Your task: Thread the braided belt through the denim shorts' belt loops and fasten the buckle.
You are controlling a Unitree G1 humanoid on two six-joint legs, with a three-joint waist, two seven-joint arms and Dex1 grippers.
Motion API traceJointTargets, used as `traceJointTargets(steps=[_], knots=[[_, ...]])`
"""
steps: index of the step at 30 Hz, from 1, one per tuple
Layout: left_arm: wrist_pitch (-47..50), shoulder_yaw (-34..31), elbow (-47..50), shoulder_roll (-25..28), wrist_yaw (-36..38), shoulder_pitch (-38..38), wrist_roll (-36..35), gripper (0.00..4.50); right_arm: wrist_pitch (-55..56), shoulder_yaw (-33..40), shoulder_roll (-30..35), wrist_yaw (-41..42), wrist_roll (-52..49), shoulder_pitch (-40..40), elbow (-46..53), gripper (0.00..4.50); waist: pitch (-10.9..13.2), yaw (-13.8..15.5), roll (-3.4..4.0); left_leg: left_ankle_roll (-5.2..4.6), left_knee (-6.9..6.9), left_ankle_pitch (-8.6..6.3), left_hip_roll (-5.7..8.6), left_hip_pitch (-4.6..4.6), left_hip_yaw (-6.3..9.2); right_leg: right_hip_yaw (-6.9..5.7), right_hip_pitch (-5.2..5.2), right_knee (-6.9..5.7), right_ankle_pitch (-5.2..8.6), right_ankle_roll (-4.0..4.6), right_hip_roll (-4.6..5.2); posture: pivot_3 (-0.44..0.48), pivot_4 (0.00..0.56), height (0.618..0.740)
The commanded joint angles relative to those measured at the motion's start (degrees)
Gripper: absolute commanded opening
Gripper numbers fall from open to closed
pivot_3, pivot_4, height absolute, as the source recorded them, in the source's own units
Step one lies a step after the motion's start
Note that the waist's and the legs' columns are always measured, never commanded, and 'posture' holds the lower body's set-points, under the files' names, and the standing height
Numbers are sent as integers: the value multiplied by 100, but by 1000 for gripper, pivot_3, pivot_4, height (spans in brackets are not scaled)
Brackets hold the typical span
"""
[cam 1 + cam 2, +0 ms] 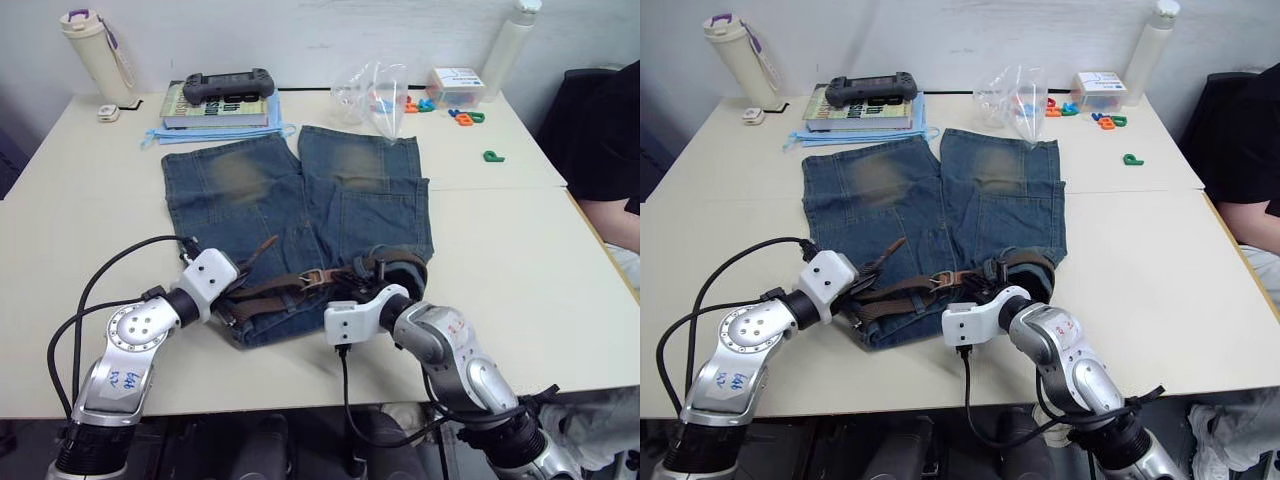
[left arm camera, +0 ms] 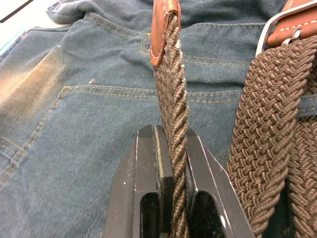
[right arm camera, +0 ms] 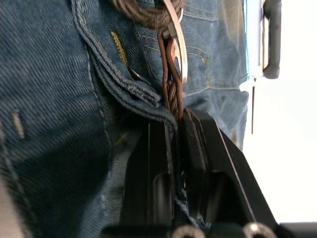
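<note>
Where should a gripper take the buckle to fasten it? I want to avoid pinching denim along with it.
Probably by the tan leather tab behind the buckle, coming from above. The buckle lies nearly flat on the denim shorts near mid-waistband; the tab gives the fingers more to close on. The braided belt is already clamped by the left gripper.

Surface: I see a beige table (image 1: 500,260).
On it: denim shorts (image 1: 300,200), book (image 1: 215,112), two bottles, plastic bag (image 1: 375,95), coloured letters.
</note>
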State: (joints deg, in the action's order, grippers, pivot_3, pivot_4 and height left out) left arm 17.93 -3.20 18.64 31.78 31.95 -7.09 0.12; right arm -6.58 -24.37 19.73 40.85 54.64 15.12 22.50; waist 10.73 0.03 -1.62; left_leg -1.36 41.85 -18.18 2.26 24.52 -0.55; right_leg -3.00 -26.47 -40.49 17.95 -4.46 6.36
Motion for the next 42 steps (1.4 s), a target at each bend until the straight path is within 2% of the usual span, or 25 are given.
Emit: traceJointTargets(steps=[1, 3, 13, 16, 20, 21, 30, 32, 33, 34, 37, 42], knots=[[-98, 77, 161, -48, -73, -38, -1, 0, -161, -60, -118, 8, 151, -29, 267, 2197, 0, -5, 0, 0, 0, 0, 0, 0, 1, 0, -1, -1, 0, 0, 0, 0, 150, 667], [-113, 97, 158, -48, -79, -32, 11, 0, -186, -109, -153, 17, 229, -31, 322, 3180, 0, -2, 0, 1, 0, 0, 0, 0, 1, 0, -1, -1, 0, 0, 0, 0, 150, 667], [-135, 167, 169, -63, -155, 21, 33, 0, -229, -403, -350, 103, 441, 22, 387, 3180, 0, -1, 0, 2, 0, -1, 1, 0, 1, -1, 0, 1, 0, 0, 0, 0, 150, 667], [-122, 169, 183, -62, -174, 42, 31, 0, -412, -336, -390, 141, 502, -20, 335, 2395, 0, 0, 0, 2, 0, -1, 1, 0, 2, -1, 0, 1, 0, 0, 0, 0, 150, 667], [-100, 169, 209, -52, -190, 74, 25, 0, -800, -188, -519, 73, 623, -75, 323, 403, 0, 0, 0, 2, 0, -1, 1, 0, 2, -1, 0, 1, 0, 0, 0, 0, 150, 667], [-92, 168, 214, -52, -194, 78, 16, 0, -832, -186, -528, 77, 635, -68, 316, 200, 0, -1, 0, 2, 0, -1, 1, 0, 3, -1, 0, 1, 0, 0, 0, 0, 150, 667], [-92, 193, 208, -44, -196, 81, -1, 0, -947, -235, -611, -16, 667, 64, 273, 199, 0, -2, 0, 3, 0, -1, 1, 0, 4, -1, 0, 2, 0, 0, 0, 0, 150, 667], [-107, 201, 197, -41, -192, 83, 1, 0, -1003, -160, -668, -24, 556, 26, 370, 1202, 0, -2, 0, 3, 0, -1, 1, 0, 4, -2, 0, 2, 0, 0, 0, 0, 150, 667], [-108, 204, 195, -43, -190, 83, -1, 0, -1008, -155, -654, -9, 560, 16, 388, 1490, 0, -2, 0, 3, 0, -1, 1, 0, 4, -1, 0, 2, 0, 0, 0, 0, 150, 667], [-105, 206, 193, -47, -190, 83, -5, 0, -1010, -155, -626, -15, 595, 3, 392, 2086, 0, -1, 0, 3, 0, -1, 1, 0, 3, -1, 0, 2, 0, 0, 0, 0, 150, 667], [-110, 218, 190, -53, -181, 85, -12, 0, -1006, -154, -533, 17, 685, -42, 386, 3370, 0, -5, 0, 4, 0, -2, 1, 0, 4, -2, -1, 2, 0, 0, 0, 0, 150, 667], [-106, 233, 152, -53, -177, 53, -8, 0, -1004, -178, -546, 30, 645, -48, 365, 3370, 0, -3, 0, 4, 0, -2, 1, 0, 4, -2, -1, 2, 1, 0, 0, 0, 150, 667]])
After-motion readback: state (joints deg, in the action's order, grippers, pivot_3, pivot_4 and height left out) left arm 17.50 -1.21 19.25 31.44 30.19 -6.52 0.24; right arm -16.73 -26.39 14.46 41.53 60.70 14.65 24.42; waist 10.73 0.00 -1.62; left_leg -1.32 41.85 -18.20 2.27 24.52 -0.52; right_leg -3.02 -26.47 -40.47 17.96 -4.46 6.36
